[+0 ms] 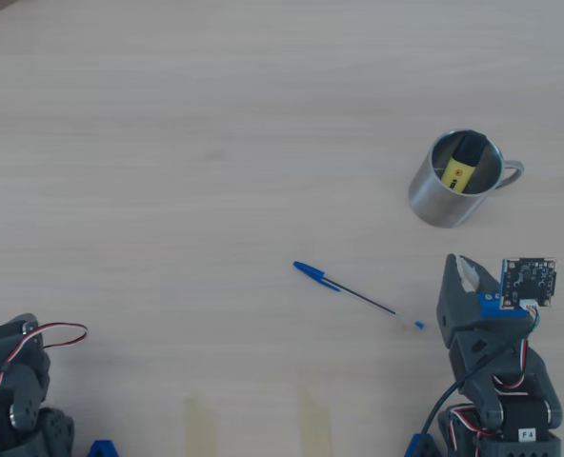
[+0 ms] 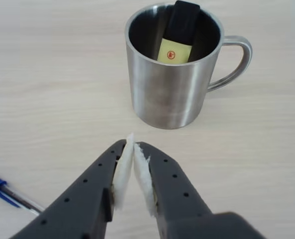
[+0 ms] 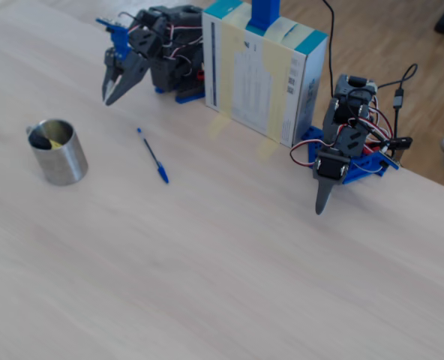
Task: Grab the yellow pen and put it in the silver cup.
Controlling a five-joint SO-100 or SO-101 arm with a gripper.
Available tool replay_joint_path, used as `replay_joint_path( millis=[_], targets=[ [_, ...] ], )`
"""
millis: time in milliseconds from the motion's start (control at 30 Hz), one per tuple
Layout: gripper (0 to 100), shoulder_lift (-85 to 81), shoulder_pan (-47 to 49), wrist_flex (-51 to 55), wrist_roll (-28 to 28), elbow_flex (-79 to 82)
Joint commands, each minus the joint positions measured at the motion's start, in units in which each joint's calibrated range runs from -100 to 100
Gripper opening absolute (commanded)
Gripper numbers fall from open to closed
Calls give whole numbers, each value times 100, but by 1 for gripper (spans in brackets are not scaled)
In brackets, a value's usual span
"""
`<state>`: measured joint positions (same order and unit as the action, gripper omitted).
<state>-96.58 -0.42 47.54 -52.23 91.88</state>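
The yellow pen (image 1: 460, 168) (image 2: 176, 49) (image 3: 54, 142) stands tilted inside the silver cup (image 1: 438, 201) (image 2: 167, 94) (image 3: 61, 162), black cap up and leaning on the far rim. The cup is upright on the light wooden table, its handle to the right in the wrist view. My gripper (image 1: 464, 269) (image 2: 133, 145) (image 3: 109, 95) hovers a short way in front of the cup, apart from it. Its white-padded fingers are shut together and hold nothing.
A thin blue-capped ballpoint pen (image 1: 354, 291) (image 2: 8, 194) (image 3: 153, 156) lies on the table beside the gripper. In the fixed view a second arm (image 3: 340, 150) and a white-and-blue box (image 3: 263, 71) stand at the table's far edge. Two tape patches (image 1: 202, 425) mark the near edge.
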Motion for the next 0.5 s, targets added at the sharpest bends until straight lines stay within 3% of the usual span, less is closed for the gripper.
replay_joint_path(
  millis=[0, 267, 467],
  targets=[
    [2, -101, 16, 55, -171, 195],
    [2, -126, 147, 698, -342, 503],
    [2, -142, 138, 1780, -540, 594]
  ],
)
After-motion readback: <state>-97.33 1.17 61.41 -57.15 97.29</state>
